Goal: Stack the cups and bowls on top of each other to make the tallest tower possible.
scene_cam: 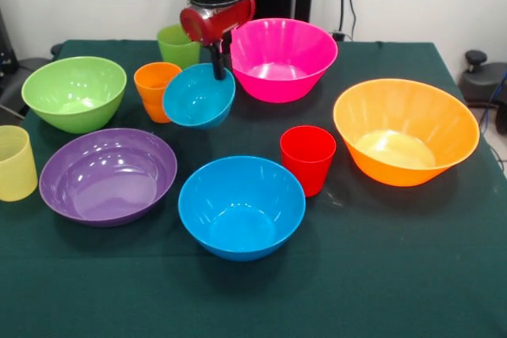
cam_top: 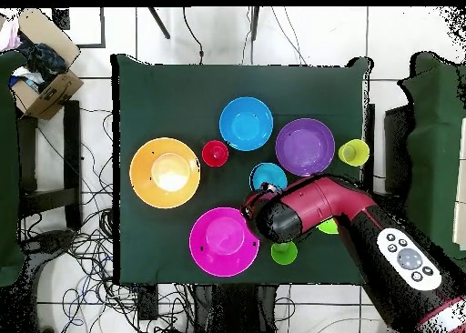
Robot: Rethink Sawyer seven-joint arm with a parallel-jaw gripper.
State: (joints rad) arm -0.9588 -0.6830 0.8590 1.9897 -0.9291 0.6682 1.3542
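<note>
Small blue bowl (scene_cam: pixel 198 96) is in my pincer (scene_cam: pixel 218 69) right now: my dark fingers pinch its far rim, and it hangs tilted, mouth turned toward the camera, lifted clear of the table (scene_cam: pixel 412 275). From that small blue bowl I read everything else. Touching or just behind its left edge in the front view stands the orange cup (scene_cam: pixel 154 89), and behind that the green cup (scene_cam: pixel 177 43), partly hidden by my red wrist. To its right and a little farther back sits the pink bowl (scene_cam: pixel 281 57), upright and empty. Left of it, past the orange cup, is the lime green bowl (scene_cam: pixel 74 91). In front of it and to the left lies the purple bowl (scene_cam: pixel 108 174); straight in front, the large blue bowl (scene_cam: pixel 242 206); in front and to the right, the red cup (scene_cam: pixel 307 157), just beside the large blue bowl. Well off to the right is the orange bowl (scene_cam: pixel 405 130). The pale yellow cup (scene_cam: pixel 16 162) stands far left at the picture's edge, beside the purple bowl. Nothing is stacked; every piece but the small blue bowl stands alone on the green cloth.
</note>
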